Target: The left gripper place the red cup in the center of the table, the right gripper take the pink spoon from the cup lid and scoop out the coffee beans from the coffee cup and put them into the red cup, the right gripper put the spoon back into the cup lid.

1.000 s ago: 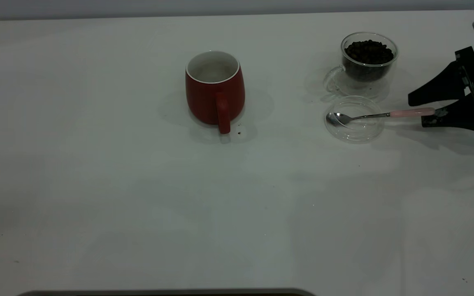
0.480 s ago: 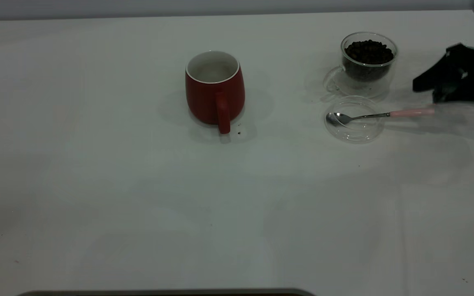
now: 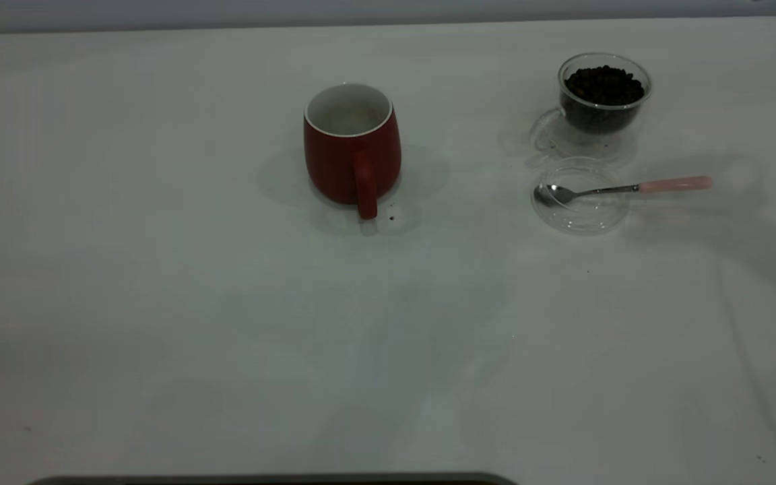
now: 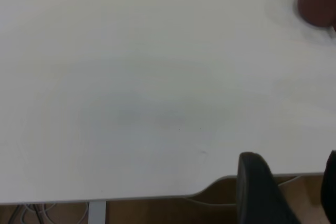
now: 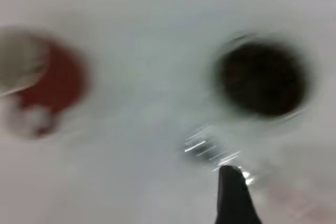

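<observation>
The red cup [image 3: 351, 151] stands upright mid-table, handle toward the camera; it also shows in the left wrist view [image 4: 315, 3] and in the right wrist view [image 5: 52, 82]. The coffee cup [image 3: 603, 101] holds the coffee beans [image 3: 603, 84] at the back right. The pink spoon [image 3: 624, 188] lies with its bowl in the cup lid [image 3: 580, 215], handle pointing right. Neither gripper shows in the exterior view. My left gripper [image 4: 291, 156] is open and empty over the table's edge. My right gripper [image 5: 283, 182] is above the spoon and the beans [image 5: 262, 77], one finger [image 5: 233, 198] visible, holding nothing.
A dark speck [image 3: 391, 217] lies beside the red cup's handle. The white table [image 3: 159, 303] stretches wide to the left and front. Its edge [image 4: 157, 200] runs below the left gripper, with floor beyond.
My right gripper, open beside the spoon's handle a second ago, rose and drew back to the right, out of the exterior view. The spoon stayed in the lid.
</observation>
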